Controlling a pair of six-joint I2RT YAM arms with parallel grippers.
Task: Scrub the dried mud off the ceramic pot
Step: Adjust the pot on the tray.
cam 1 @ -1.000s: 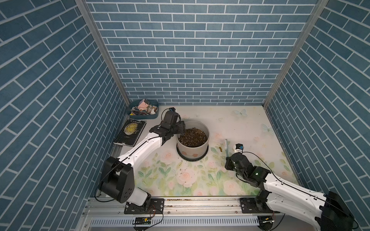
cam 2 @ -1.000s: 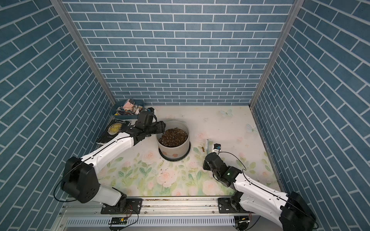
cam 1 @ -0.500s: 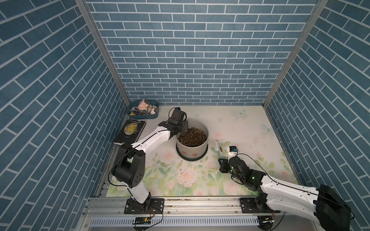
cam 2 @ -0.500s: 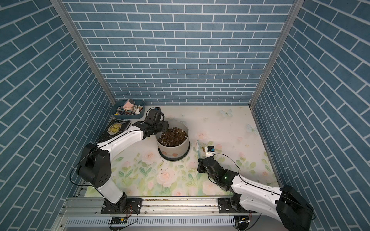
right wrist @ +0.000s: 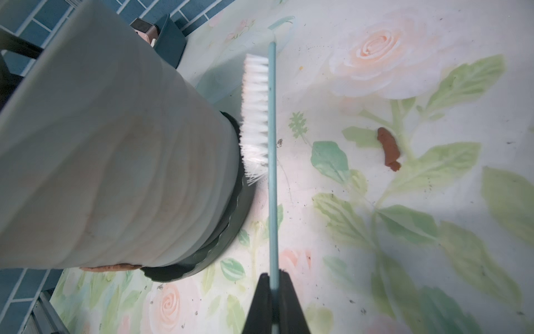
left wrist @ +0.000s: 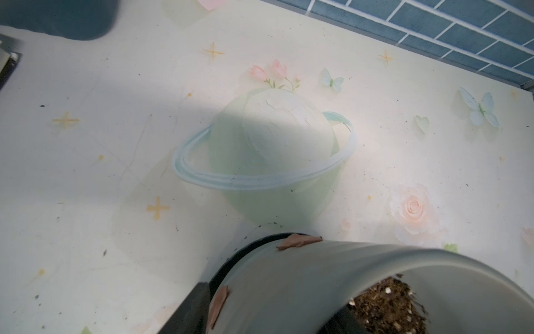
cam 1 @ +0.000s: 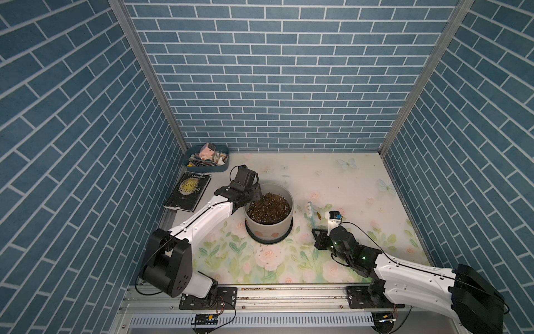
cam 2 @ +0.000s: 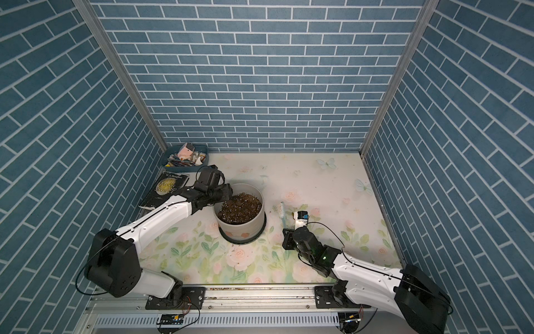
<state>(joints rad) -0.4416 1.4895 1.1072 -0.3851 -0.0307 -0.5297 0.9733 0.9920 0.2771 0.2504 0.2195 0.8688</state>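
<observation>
Left gripper (cam 1: 256, 194) jaws mostly hidden; grip on ceramic pot (cam 1: 268, 228) unclear

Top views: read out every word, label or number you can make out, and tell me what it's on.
"W.S.Maugham": top of the book cover, last letters faint.
"MOON": cover, middle.
"SIXPENCE": cover, under it.
Small print elsewhere on the cover: too blurred.
Items in the blue tray: too small to read.
</observation>
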